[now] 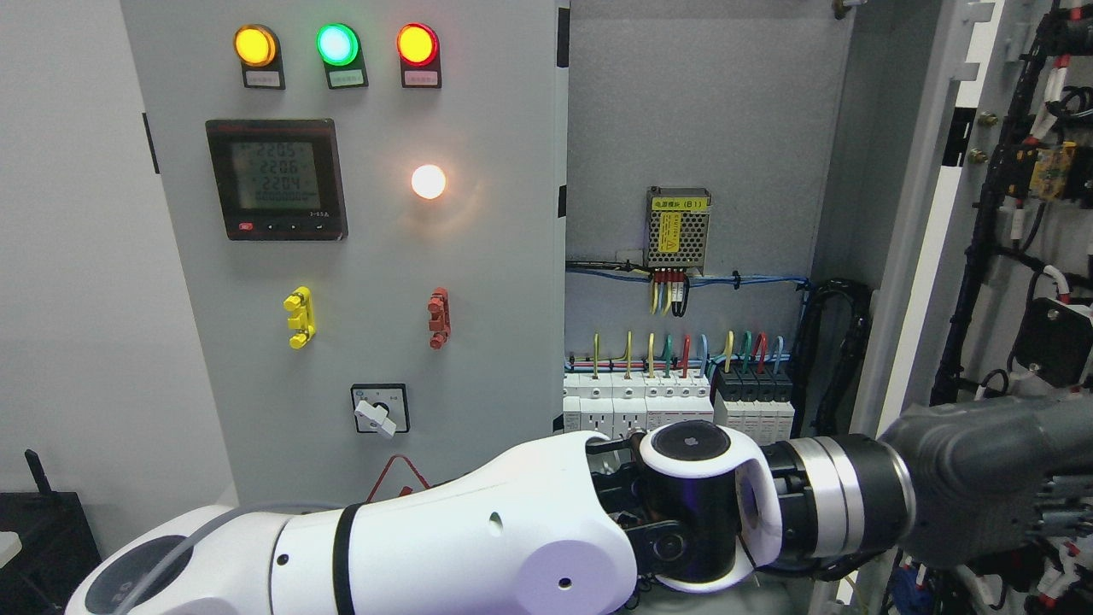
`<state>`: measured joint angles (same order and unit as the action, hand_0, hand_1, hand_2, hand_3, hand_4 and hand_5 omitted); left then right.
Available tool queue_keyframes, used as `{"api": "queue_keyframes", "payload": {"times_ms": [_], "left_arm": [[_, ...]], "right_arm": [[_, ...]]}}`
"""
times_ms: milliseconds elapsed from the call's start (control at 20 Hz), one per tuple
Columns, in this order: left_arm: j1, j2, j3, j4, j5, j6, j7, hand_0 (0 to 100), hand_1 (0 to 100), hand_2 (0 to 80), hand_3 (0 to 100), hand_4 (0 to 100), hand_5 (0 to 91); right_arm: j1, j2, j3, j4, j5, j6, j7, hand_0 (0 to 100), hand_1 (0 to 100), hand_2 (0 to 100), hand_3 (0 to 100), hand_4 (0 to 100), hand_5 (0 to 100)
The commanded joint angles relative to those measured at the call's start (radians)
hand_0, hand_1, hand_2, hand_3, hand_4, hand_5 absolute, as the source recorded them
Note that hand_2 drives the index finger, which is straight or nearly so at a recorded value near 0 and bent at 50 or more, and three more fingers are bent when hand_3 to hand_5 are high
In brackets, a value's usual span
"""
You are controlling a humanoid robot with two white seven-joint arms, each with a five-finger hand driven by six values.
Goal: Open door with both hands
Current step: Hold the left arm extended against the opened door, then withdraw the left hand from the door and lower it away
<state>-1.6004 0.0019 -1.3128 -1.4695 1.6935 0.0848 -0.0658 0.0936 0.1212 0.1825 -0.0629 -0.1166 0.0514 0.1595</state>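
On the left door panel (359, 256), a black meter (276, 178) reads 2205, 2206, 2204 beneath amber, green and red lamps. Right of it, the cabinet interior stands exposed, with a power supply (678, 229) bearing a yellow label too small to read. The open door (918, 256) swings far right. The left robot hand (999, 487), dark grey, reaches across to its edge; whether its fingers clench cannot be told.

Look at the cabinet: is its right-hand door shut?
No, the door is swung open, showing the breakers and wiring inside the cabinet.

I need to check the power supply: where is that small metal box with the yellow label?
In the head view, the power supply box sits inside the opened cabinet, right of centre, above the breaker row.
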Motion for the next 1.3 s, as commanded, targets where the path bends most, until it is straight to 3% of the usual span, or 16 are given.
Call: {"api": "queue_keyframes", "payload": {"times_ms": [0,200,451,751,901,1252], "left_arm": [[-0.007,-0.01,-0.003,-0.002,-0.011,0.015,-0.008,12,39,0.0,0,0,0.0],[0.005,0.123,0.027,-0.029,-0.009,0.038,-0.037,12,39,0.0,0,0,0.0],[0.117,0.36,0.073,-0.124,-0.024,0.084,-0.104,12,39,0.0,0,0,0.0],[0.391,0.627,0.354,-0.178,-0.159,0.177,-0.278,12,39,0.0,0,0,0.0],[0.483,0.717,0.46,-0.178,-0.17,0.22,-0.299,12,39,0.0,0,0,0.0],[0.684,0.915,0.553,-0.184,-0.201,0.227,-0.302,12,39,0.0,0,0,0.0]], "right_arm": [[0.0,0.0,0.0,0.0,0.0,-0.001,0.0,12,39,0,0,0,0],[0.0,0.0,0.0,0.0,0.0,-0.001,0.0,12,39,0,0,0,0],[0.0,0.0,0.0,0.0,0.0,-0.001,0.0,12,39,0,0,0,0],[0.0,0.0,0.0,0.0,0.0,-0.001,0.0,12,39,0,0,0,0],[0.0,0.0,0.0,0.0,0.0,-0.001,0.0,12,39,0,0,0,0],[0.0,0.0,0.0,0.0,0.0,-0.001,0.0,12,39,0,0,0,0]]}}
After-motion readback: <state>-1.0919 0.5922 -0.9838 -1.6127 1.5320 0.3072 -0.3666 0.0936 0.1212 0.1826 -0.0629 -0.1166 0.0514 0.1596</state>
